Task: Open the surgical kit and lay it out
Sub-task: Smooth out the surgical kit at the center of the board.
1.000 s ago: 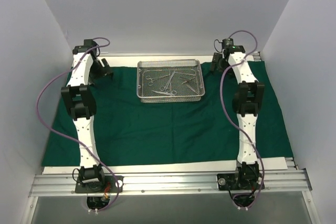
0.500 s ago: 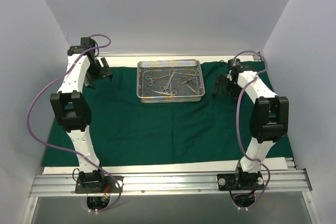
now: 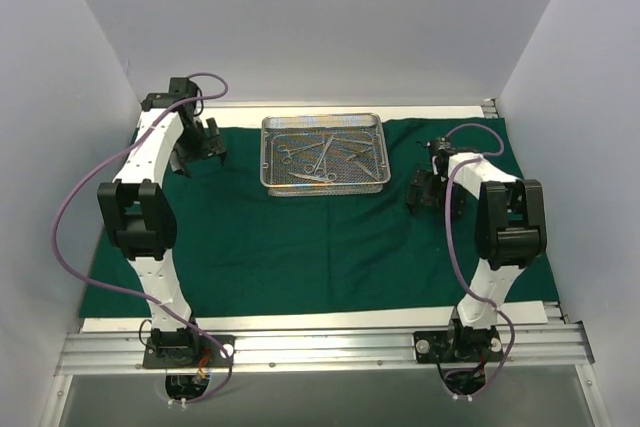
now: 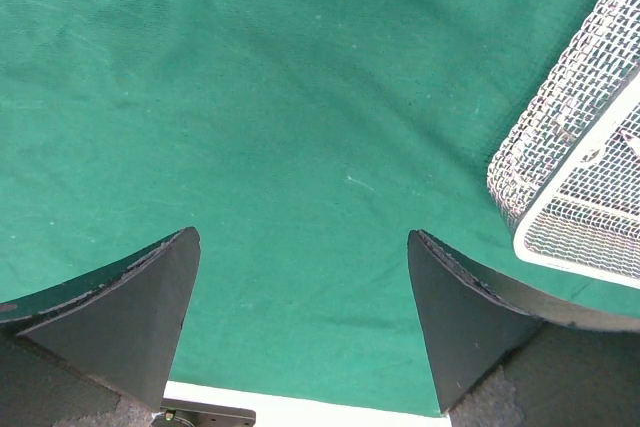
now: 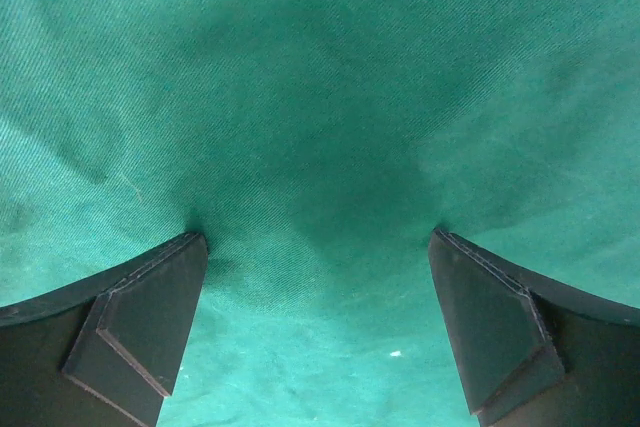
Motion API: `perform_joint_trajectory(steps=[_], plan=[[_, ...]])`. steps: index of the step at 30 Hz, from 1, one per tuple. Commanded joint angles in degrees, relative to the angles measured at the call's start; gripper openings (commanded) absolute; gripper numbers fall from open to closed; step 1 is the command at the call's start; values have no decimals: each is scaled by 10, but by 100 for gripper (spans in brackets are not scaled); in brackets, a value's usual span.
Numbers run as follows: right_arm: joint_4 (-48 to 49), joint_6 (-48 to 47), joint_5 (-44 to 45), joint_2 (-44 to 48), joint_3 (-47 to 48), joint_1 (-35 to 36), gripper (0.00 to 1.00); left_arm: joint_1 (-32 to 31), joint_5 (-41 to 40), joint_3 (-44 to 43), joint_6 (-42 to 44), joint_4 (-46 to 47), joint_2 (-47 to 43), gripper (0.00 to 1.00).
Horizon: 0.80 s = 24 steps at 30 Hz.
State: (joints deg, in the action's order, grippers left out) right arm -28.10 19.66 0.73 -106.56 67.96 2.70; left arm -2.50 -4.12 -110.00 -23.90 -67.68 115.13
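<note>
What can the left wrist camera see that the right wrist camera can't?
Only the left wrist view shows a corner of the rectangular silver wire-mesh tray at its right edge, and a strip of white table along the bottom. Only the right wrist view shows a big dark shadow on the dark green cloth. Both show that cloth filling the picture, and each camera's own tool, the left tool and the right tool, with dark fingers spread wide open.
</note>
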Motion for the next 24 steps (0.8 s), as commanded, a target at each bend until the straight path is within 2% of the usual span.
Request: perform_joint_trajectory(steps=[1, 6, 12, 15, 24], plan=[[-31, 17, 66, -21, -38, -17, 100, 5, -9, 8, 2, 20, -34, 94], [-42, 35, 77, -15, -88, -54, 100, 8, -2, 30, -3, 35, -44, 94], [-74, 37, 82, 29, -86, -69, 100, 14, -3, 36, -2, 39, -47, 94], [-63, 14, 74, 40, -23, -57, 100, 14, 0, 36, 1, 45, -45, 94], [-91, -16, 32, -28, 201, -31, 100, 14, -16, -2, 1, 11, 8, 94]])
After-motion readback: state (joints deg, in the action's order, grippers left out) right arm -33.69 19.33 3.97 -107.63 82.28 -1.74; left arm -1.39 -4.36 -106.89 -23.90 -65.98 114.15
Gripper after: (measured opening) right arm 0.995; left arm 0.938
